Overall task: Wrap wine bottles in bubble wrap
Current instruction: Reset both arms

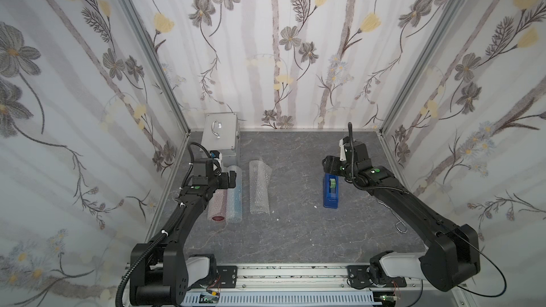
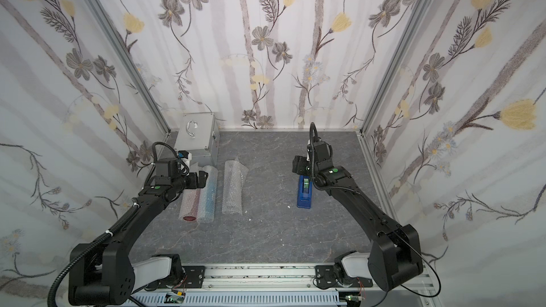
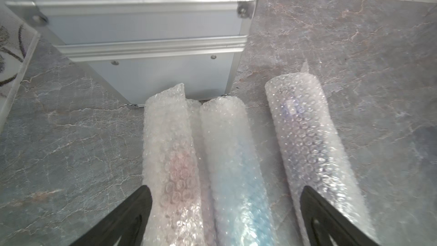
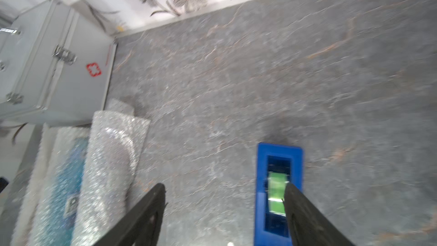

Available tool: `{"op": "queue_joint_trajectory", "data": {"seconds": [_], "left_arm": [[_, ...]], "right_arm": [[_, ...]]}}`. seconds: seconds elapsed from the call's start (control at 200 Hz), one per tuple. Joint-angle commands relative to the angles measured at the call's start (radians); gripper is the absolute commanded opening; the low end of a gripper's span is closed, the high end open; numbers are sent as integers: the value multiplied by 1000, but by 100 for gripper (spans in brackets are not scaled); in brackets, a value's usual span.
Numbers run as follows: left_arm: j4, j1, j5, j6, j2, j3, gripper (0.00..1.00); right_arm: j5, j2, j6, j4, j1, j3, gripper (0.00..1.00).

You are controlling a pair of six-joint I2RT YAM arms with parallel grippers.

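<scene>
My left gripper (image 3: 224,188) hangs spread wide, holding nothing. The red bottle (image 3: 175,162) and blue bottle (image 3: 236,173), each rolled in bubble wrap (image 3: 165,105), lie touching side by side between my left fingers (image 3: 132,209). The third roll (image 3: 307,138) lies just under the outer finger, apart from that pair. My right gripper (image 4: 224,185) is wide too, with one finger over the blue tape dispenser (image 4: 261,197). I judge the rolls light but breakable: glass under a soft, slick, springy skin. I'd pinch gently across the thick body, pinning the loose wrap edge.
</scene>
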Motion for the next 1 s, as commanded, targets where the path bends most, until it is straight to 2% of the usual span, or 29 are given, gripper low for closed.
{"op": "queue_joint_trajectory", "data": {"seconds": [0.0,0.02,0.165,0.29,0.415,0.65,0.765,0.899,0.994], "left_arm": [[355,17,-38,35,24,-91,100],[390,17,-32,33,32,-107,100],[636,19,-14,26,111,-219,100],[730,19,-28,-9,162,-244,100],[872,18,-18,-30,222,-276,100],[1200,17,-85,-53,361,-375,100],[1119,17,-122,-66,355,-341,100],[933,15,-166,-79,345,-252,100],[933,8,-177,-77,344,-252,100]], "right_arm": [[61,-59,-84,99,-76,-73,96],[59,-72,-91,118,-92,-92,99],[124,-140,-139,279,-179,-220,100],[161,-186,-237,477,-233,-368,100],[142,-199,-276,681,-303,-484,100],[83,-167,-269,995,-394,-638,100],[68,-136,-271,1114,-409,-685,100],[68,-84,-279,1219,-414,-707,100],[30,-46,-273,1290,-424,-708,100]]}}
